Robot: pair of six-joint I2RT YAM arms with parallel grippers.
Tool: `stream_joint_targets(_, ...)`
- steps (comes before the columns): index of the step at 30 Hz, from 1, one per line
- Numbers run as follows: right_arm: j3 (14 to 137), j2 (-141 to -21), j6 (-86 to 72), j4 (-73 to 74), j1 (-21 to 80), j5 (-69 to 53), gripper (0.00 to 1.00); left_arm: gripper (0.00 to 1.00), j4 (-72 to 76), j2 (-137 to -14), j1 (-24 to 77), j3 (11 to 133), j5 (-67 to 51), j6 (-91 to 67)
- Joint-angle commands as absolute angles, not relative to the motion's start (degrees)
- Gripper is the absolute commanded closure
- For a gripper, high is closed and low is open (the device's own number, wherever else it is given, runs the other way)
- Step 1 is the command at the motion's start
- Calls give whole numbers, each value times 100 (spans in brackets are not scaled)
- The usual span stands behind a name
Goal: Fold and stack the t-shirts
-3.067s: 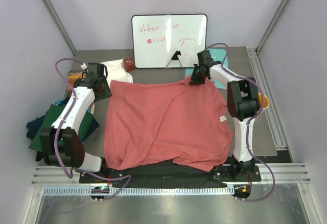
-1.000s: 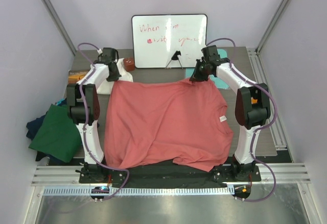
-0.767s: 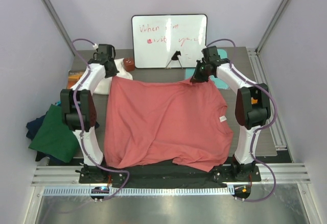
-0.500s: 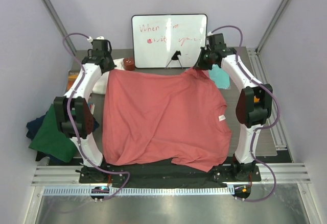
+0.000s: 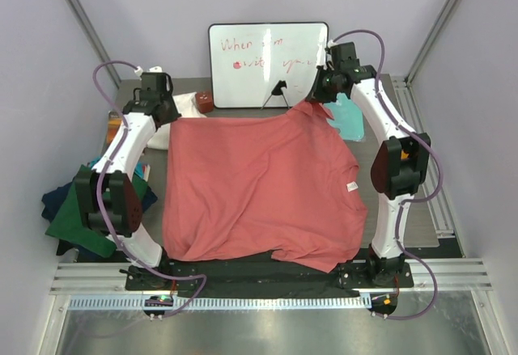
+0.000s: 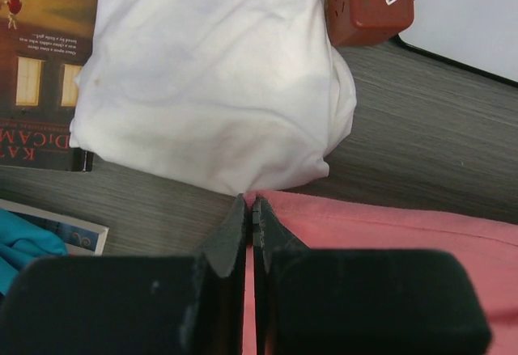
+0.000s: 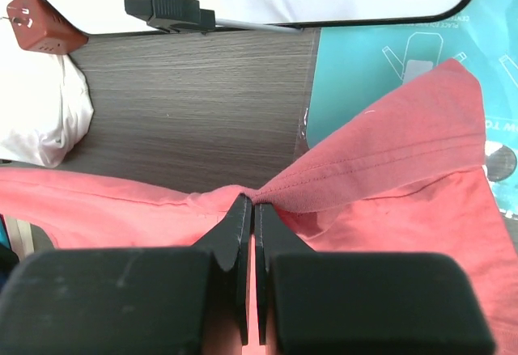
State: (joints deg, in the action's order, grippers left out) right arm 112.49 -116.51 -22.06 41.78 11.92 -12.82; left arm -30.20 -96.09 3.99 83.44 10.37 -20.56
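Our left gripper (image 6: pixel 249 203) has its fingers pressed together on the very corner of the pink shirt (image 6: pixel 388 226), with almost no gap between them. Our right gripper (image 7: pixel 249 201) is closed the same way, on a bunched ridge of stitched hem where the cloth puckers up to the tips.

A few seconds back, the left gripper sat further from the whiteboard (image 5: pixel 269 64), beside the shirt's left edge. Since then both grippers have carried the shirt's far edge towards the board. That edge now runs nearly straight between them, just in front of the board's lower edge.

We judge this to be a spreading pull that flattens the shirt before any fold is made. The edge furthest from the whiteboard looks rumpled, so it is not fully flat yet.

The white cloth (image 6: pixel 210 72) and the red-brown plug (image 6: pixel 368 3) lie just below the board's left corner, right beside the left gripper. The teal mat (image 7: pixel 388 56) lies below the board's right corner, partly under the lifted sleeve. The green shirt (image 5: pixel 65 230) and a navy shirt (image 5: pixel 50 201) wait in a heap well away from the board, to its left.
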Motion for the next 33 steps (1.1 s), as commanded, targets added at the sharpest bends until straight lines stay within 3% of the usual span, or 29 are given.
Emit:
stream_joint_targets(1,11751,-11918,-2065,4394,1195,-1476,99,100,-2900,-9176,352,8200,1063,-1916)
stream_joint_targets(11,11365,-11277,-1978,4587,1195,-1336,99,100,-3032,-8675,352,7946,940,-1925)
stream_joint_targets(33,8368,-9405,-2118,4922,1371,-1644,99,100,-3428,-7700,352,6636,826,-2188)
